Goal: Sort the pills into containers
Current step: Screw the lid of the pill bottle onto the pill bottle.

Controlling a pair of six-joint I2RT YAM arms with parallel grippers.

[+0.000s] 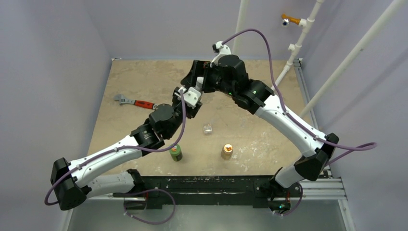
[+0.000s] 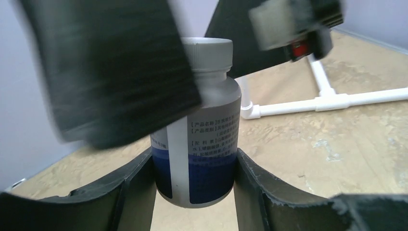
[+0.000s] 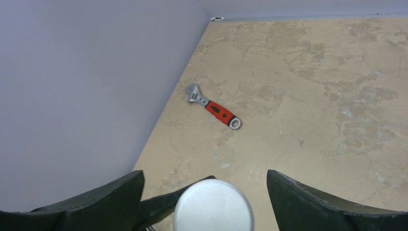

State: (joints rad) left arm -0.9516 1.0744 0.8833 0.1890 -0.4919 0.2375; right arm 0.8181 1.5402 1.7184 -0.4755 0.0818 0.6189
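Observation:
My left gripper (image 2: 193, 162) is shut on the lower body of a bottle (image 2: 208, 125) with a white cap and a blue and white label, holding it upright above the table. My right gripper (image 3: 204, 179) stands open over the bottle's cap (image 3: 213, 207), one finger on each side and neither touching it. In the left wrist view its fingers (image 2: 115, 72) look blurred beside the cap. The container (image 1: 207, 128), a small clear case, sits on the table in front of both grippers (image 1: 192, 96). No pills show in any view.
A green bottle (image 1: 175, 152) and a tan-orange bottle (image 1: 226, 151) stand near the front edge. A red-handled wrench (image 1: 133, 102) lies at the left. White pipes (image 1: 298, 48) rise at the back right. Walls close in the left and back.

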